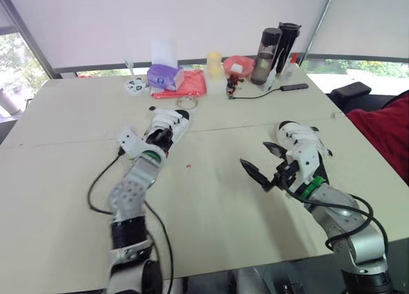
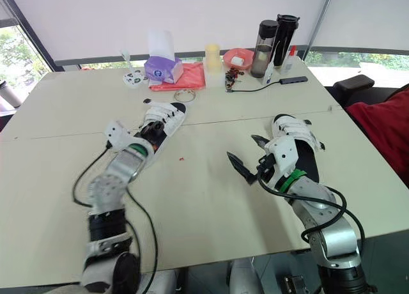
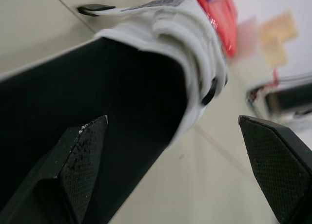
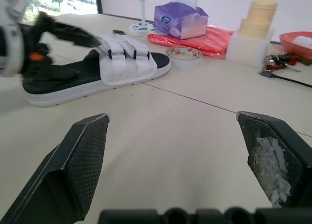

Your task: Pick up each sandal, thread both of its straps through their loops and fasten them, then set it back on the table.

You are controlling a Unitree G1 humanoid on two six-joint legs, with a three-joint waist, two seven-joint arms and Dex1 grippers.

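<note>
Two sandals with white straps and black footbeds lie on the table. The left sandal (image 1: 169,123) has my left gripper (image 1: 163,138) open over its heel end. In the left wrist view one finger (image 3: 83,151) hovers over the black footbed (image 3: 107,97) and the other stands off the sandal's side; the white straps (image 3: 190,39) lie ahead. The right sandal (image 1: 308,148) lies by my right forearm. My right gripper (image 1: 259,160) hangs open just left of it, above bare table, holding nothing. The right wrist view looks across at the left sandal (image 4: 102,68).
Along the table's far edge stand a purple tissue box (image 1: 165,75) on a red cloth (image 1: 185,86), a tape roll (image 1: 186,103), a yellow cup (image 1: 214,62), a red bowl (image 1: 238,65), two dark bottles (image 1: 270,48) and a black cable (image 1: 262,93). Bare table (image 1: 211,198) lies between my arms.
</note>
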